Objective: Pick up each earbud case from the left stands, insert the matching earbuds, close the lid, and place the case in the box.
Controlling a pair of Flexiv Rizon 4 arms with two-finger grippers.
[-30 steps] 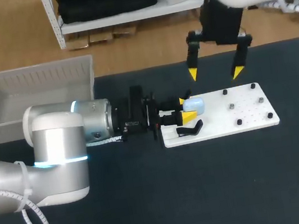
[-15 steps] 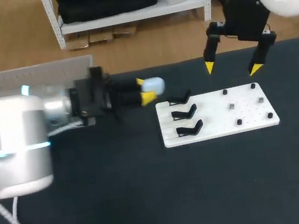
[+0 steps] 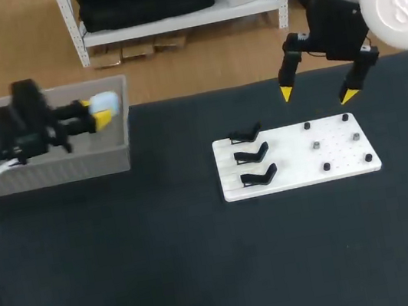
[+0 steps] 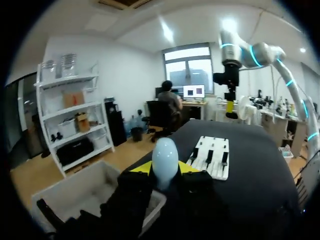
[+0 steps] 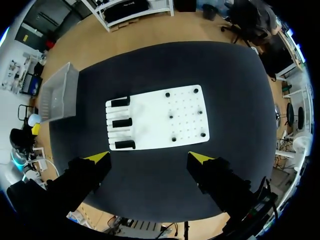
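— One pale-blue case (image 3: 105,102), clamped between the left gripper (image 3: 95,112) fingers, over the box (image 3: 59,170). Step?
— Placing, I judge. Next: lower, release. Right gripper (image 3: 316,95) fingers apart, nothing between; bare stands (image 3: 254,153) ahead.

White stand board (image 5: 150,122) beneath spread jaws

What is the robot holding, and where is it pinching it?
The left claw pinches the pale blue earbud case at one end. The right claw holds nothing.
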